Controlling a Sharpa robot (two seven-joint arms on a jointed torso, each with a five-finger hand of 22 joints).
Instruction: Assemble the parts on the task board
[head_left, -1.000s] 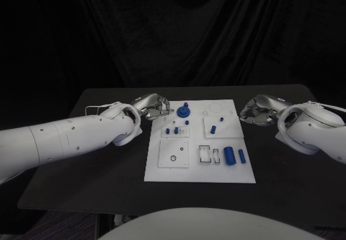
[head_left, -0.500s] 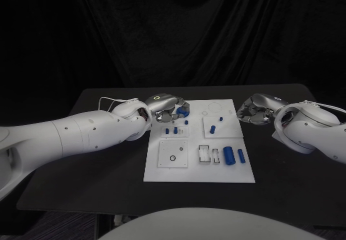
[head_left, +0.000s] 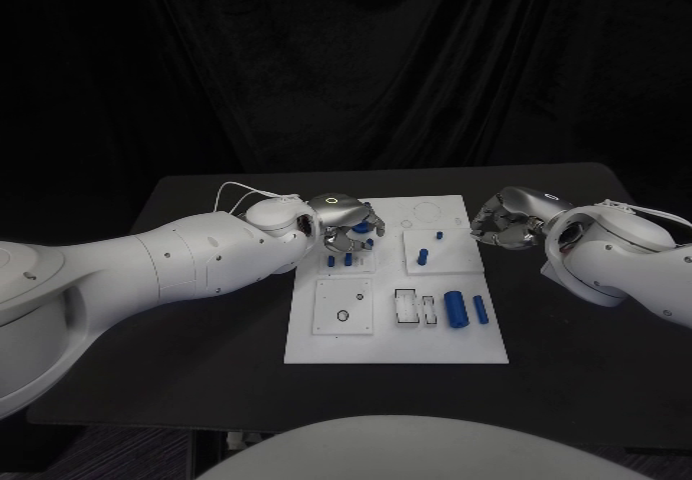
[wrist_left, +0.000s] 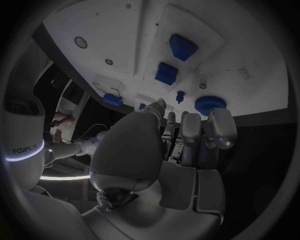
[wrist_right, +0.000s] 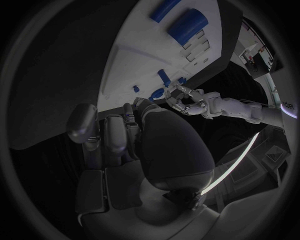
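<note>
Two silver hands hover at the far end of the white board (head_left: 310, 345): the left hand (head_left: 343, 222) hangs over a round blue knob (wrist_left: 209, 105) and short blue pegs (head_left: 351, 258), fingers curled, holding nothing I can see. The right hand (head_left: 506, 222), loosely curled and empty, waits beside the board's far right edge. Lowering the left hand could knock the standing pegs nearby, since its fingers crowd them.
</note>
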